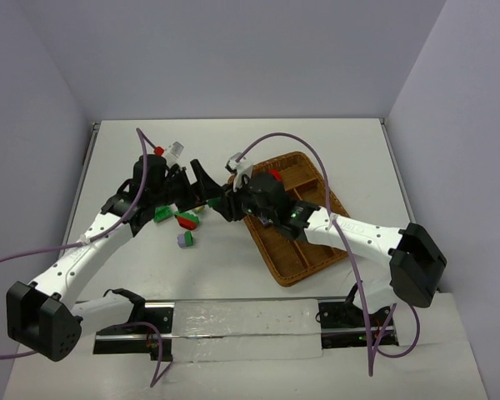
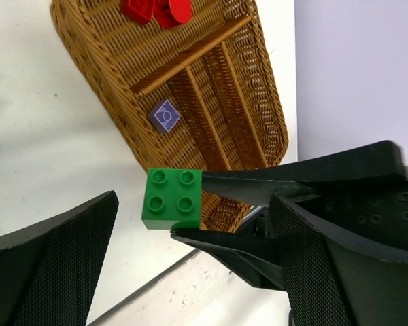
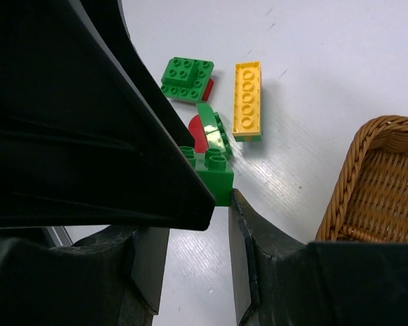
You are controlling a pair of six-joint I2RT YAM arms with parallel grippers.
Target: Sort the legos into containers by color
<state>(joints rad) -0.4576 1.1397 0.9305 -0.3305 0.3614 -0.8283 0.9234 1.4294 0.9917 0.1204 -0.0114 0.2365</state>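
Note:
A green lego (image 2: 172,198) hangs above the table beside the tray, and my right gripper (image 3: 214,197) is shut on it. In the left wrist view the right gripper's thin black fingers (image 2: 258,187) pinch it from the right. My left gripper (image 2: 190,231) stands wide open around that brick without touching it. The two grippers (image 1: 202,179) (image 1: 225,204) meet left of the wicker tray (image 1: 296,250). Red legos (image 2: 153,10) lie in the tray's crosswise section and a pale purple lego (image 2: 164,115) lies in a long slot. On the table are a yellow lego (image 3: 247,100) and a green plate (image 3: 186,78).
More loose legos sit left of the tray: a green one (image 1: 162,215), a red and green clump (image 1: 186,220) and a pale purple one (image 1: 185,240). Purple cables arc over both arms. A metal rail runs along the table's near edge (image 1: 233,321).

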